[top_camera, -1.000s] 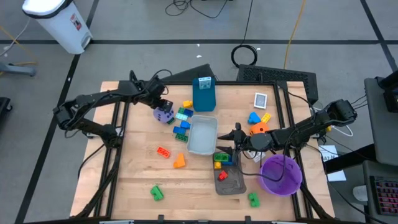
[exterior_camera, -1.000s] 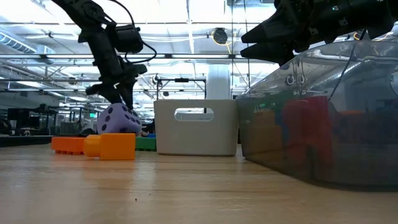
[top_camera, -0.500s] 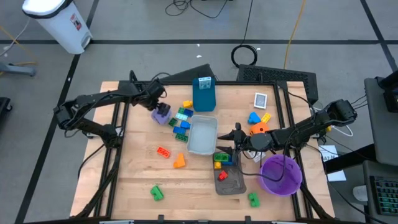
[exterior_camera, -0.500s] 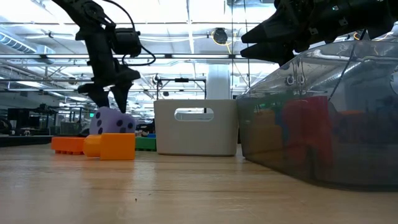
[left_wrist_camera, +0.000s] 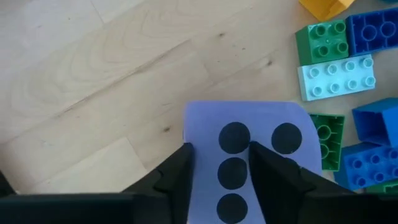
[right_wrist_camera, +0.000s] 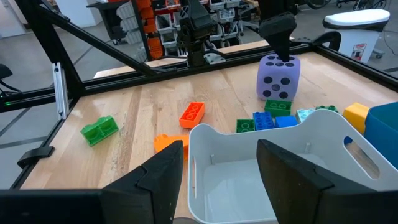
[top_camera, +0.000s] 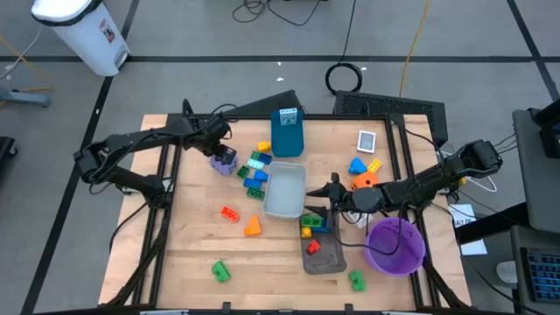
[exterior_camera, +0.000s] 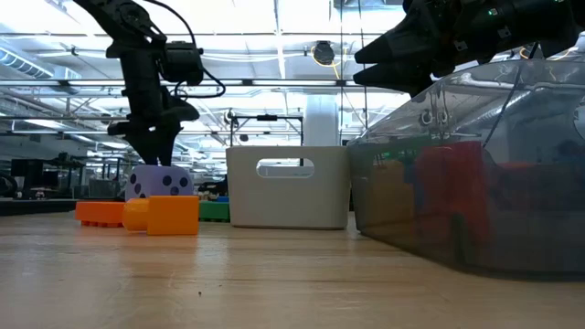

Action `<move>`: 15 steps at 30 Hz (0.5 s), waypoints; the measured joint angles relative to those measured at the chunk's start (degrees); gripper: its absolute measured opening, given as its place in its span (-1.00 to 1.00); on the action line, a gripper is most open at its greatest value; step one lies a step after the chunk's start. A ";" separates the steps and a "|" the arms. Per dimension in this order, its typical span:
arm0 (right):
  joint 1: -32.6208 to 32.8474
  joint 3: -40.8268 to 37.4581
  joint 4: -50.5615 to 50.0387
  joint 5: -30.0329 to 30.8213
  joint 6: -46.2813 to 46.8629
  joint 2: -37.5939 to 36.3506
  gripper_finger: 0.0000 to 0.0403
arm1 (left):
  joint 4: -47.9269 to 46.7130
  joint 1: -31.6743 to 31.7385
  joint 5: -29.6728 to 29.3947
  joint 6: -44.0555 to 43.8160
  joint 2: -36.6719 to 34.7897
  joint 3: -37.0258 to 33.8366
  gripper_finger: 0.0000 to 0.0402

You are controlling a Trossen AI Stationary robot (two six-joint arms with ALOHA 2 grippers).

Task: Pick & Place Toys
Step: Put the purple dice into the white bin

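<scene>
The purple die (top_camera: 225, 160) sits on the wooden table (top_camera: 184, 236), up near the far left part, just beside a little pile of bricks (top_camera: 255, 171). It is a big soft-looking purple cube with black dots on its sides, and it rests flat on the wood. The left gripper (top_camera: 219, 147) comes down on top of it. Its two dark fingers (left_wrist_camera: 177, 177) stand close together, pressing on the top face of the die with a row of dots between them, so the jaws are narrow and touching the die. I cannot tell if they really grip it or only rest on it. The pile next to the die has blue, green and pale blue bricks, and a yellow brick (top_camera: 262, 147) lies a bit farther back. A tall blue box (top_camera: 287, 133) stands near the far edge. A red brick (top_camera: 230, 213) and an orange brick (top_camera: 252, 227) lie in the middle of the table, and a green brick (top_camera: 220, 271) lies near the front. The right gripper (top_camera: 331, 190) hangs just to the right of the pale grey tray (top_camera: 285, 190) in the middle. Its jaws are partly open and hold nothing. Another grey tray (top_camera: 324, 254) with bricks inside sits in front of it, and the purple bowl (top_camera: 395, 246) is on the right. The orange die (top_camera: 363, 181) is near the right arm.
</scene>
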 joint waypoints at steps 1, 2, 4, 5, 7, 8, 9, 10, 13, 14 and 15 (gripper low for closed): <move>-0.01 0.00 0.00 0.00 0.00 0.01 -0.03 | 0.17 -0.01 -0.60 0.00 0.00 0.00 -0.30; -0.02 0.00 0.00 0.00 0.00 0.01 -0.03 | 0.41 -0.04 -1.13 0.00 0.02 -0.01 -0.31; -0.02 0.00 0.00 -0.02 0.00 0.02 -0.03 | 1.06 -0.06 -1.49 0.09 0.02 -0.02 -0.29; -0.01 0.00 0.00 -0.01 0.00 0.01 -0.03 | 1.16 -0.06 -1.53 0.09 0.07 -0.02 -0.26; 0.00 0.00 0.00 0.00 0.00 0.02 -0.03 | 1.25 -0.06 -1.49 0.16 0.07 -0.02 -0.21; 0.00 0.00 0.00 -0.02 0.00 0.02 -0.03 | 1.29 -0.06 -1.49 0.20 0.07 -0.04 -0.17; -0.02 0.00 0.00 0.00 0.00 0.00 -0.03 | 1.30 -0.06 -1.57 0.16 0.07 -0.04 -0.14; -0.02 0.00 0.00 -0.02 0.00 0.00 -0.03 | 1.33 -0.06 -1.85 0.11 0.07 -0.04 -0.11; -0.02 0.00 0.00 0.00 0.00 0.01 -0.03 | 1.26 -0.03 -2.54 0.07 -0.01 0.02 0.00; -0.01 0.00 0.00 0.00 0.00 0.01 -0.03 | 0.99 0.01 -2.54 0.46 -0.07 0.26 0.04; 0.00 0.00 0.00 0.00 0.00 0.00 -0.03 | 0.64 0.03 -2.34 1.11 -0.20 0.59 0.07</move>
